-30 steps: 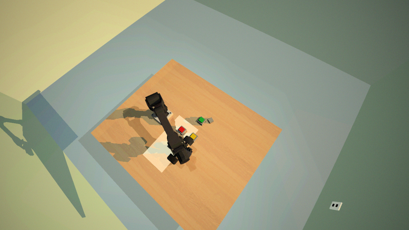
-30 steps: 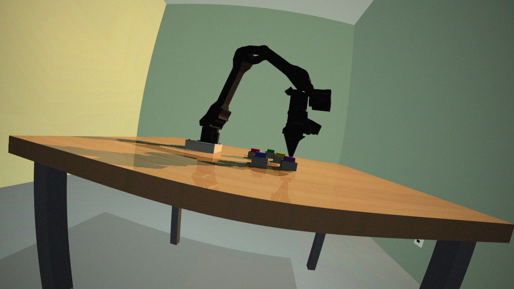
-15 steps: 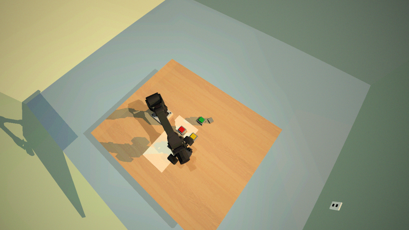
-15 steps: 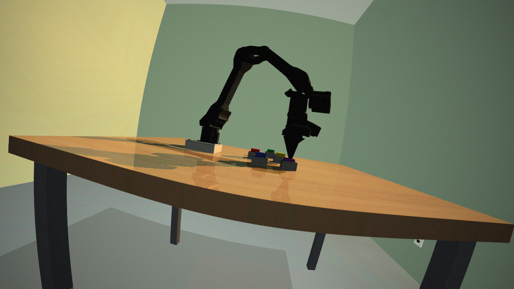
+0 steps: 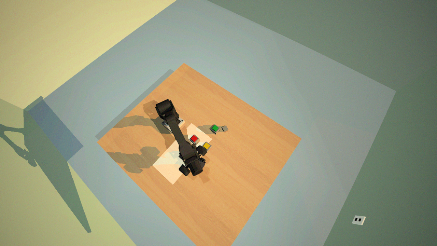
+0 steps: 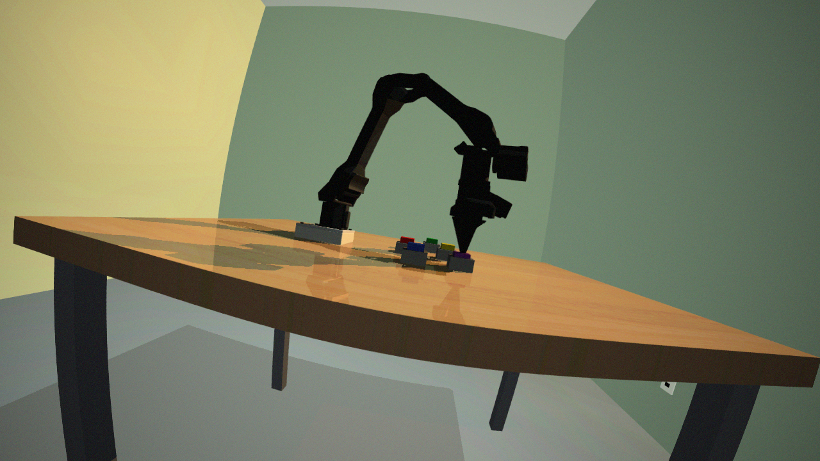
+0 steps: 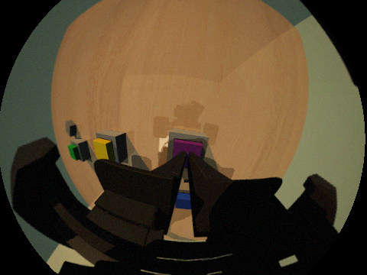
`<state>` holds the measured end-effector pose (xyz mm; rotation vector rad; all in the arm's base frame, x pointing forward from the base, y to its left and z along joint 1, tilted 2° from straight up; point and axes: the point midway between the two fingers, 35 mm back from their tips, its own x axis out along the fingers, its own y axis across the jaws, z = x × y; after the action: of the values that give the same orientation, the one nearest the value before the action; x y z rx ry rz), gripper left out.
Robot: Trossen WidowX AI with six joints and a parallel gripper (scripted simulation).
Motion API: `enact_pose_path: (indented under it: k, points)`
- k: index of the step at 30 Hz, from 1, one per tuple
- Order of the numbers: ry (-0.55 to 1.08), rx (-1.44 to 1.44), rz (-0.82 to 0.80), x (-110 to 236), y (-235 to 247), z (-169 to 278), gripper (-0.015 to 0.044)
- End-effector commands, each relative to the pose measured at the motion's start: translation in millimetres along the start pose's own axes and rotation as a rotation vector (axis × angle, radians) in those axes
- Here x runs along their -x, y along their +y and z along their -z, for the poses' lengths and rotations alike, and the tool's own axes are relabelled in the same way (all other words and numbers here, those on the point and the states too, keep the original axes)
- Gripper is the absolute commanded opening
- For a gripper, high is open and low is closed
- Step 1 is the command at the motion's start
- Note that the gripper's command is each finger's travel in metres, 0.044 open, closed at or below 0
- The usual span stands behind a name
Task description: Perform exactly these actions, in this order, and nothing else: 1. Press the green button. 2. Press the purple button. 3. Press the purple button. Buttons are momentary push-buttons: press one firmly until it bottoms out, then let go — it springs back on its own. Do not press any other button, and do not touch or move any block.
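My gripper point(image 6: 463, 250) point(image 7: 186, 155) is shut and empty, pointing down with its fingertips at the top of the purple button point(image 6: 462, 256) point(image 7: 188, 144). The tips appear to touch the purple cap; how far it is pushed down is hard to tell. In the top view the arm hides the purple button and the fingertips. The green button point(image 5: 215, 128) point(image 6: 432, 241) point(image 7: 73, 152) stands apart on its grey base, with nothing touching it.
A yellow button point(image 5: 206, 146) point(image 6: 447, 246) point(image 7: 102, 149) and a red button point(image 5: 194, 138) point(image 6: 407, 239) stand near the arm. A blue button point(image 6: 415, 246) point(image 7: 183, 201) is beside the purple one, on the arm-base side. A small grey block point(image 5: 224, 128) point(image 7: 70, 128) lies beside the green button.
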<state>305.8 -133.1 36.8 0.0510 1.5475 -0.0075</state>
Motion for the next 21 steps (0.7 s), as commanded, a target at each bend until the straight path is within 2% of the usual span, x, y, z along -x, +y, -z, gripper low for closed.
enact_pose_path:
  k: [1,3,9,21]
  points:
    - [0.005,0.000,-0.001,20.2,-0.1,0.3,0.0020]
    - [0.009,0.000,-0.002,30.1,0.1,1.0,0.0020]
    - [0.009,0.000,-0.002,29.9,0.1,1.0,0.0020]
    - [0.009,0.000,-0.002,11.4,-0.1,0.7,0.0020]
